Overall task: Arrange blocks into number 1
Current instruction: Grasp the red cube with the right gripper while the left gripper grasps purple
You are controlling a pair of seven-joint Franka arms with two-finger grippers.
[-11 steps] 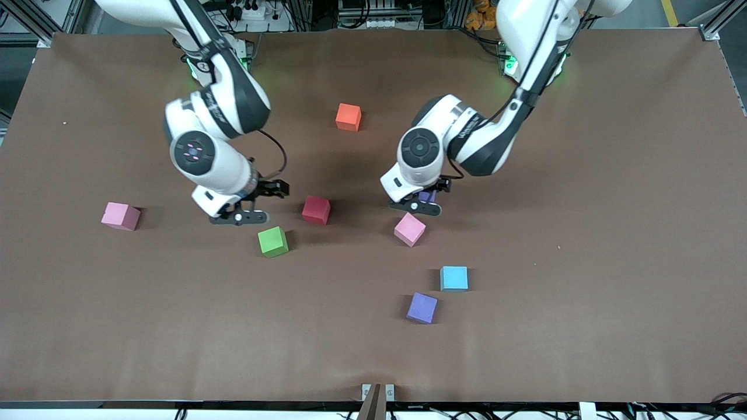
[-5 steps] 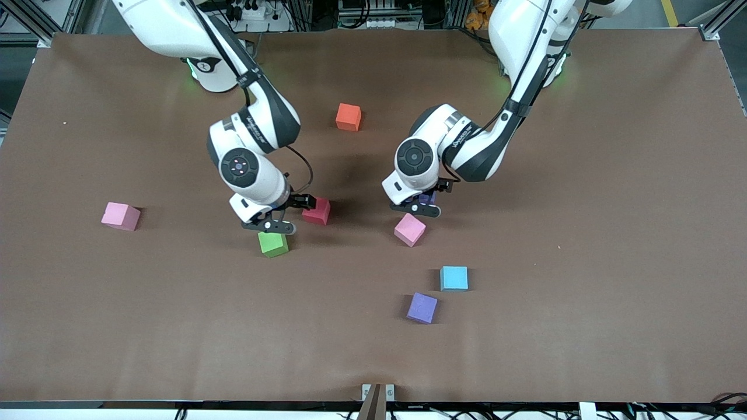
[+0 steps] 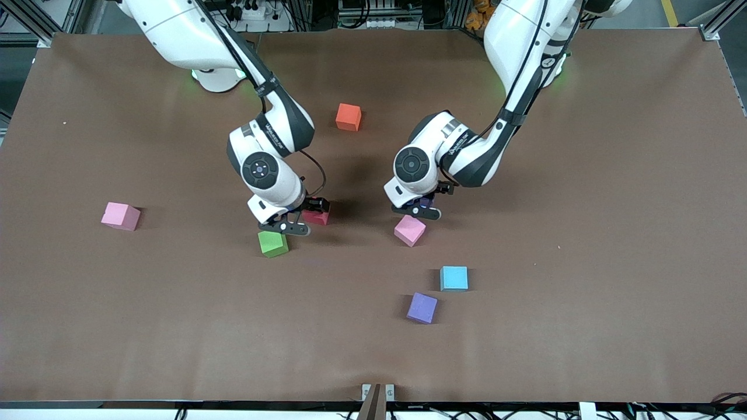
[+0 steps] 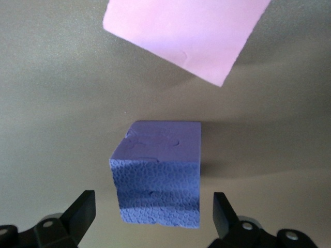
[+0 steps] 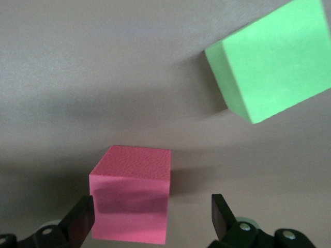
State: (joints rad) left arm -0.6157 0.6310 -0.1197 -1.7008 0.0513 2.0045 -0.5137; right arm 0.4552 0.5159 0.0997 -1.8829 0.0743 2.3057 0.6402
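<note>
Purple block [image 4: 158,173] sits between the left gripper's [image 4: 155,219] spread jaws, untouched; red block [image 5: 132,194] sits likewise between the right gripper's [image 5: 152,219] spread jaws.

I read this as a robotics lab: a brown-covered worktop [image 3: 583,175], aluminium framing [image 3: 41,17] at its corners, cabling and power strips [image 3: 251,10] along its base-side edge.

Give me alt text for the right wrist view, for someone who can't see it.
The right gripper hangs with its two black fingers open on either side of a red block that sits on the brown table, not yet gripped. A green block lies close by on the table, apart from the red one and turned at an angle to it.
</note>
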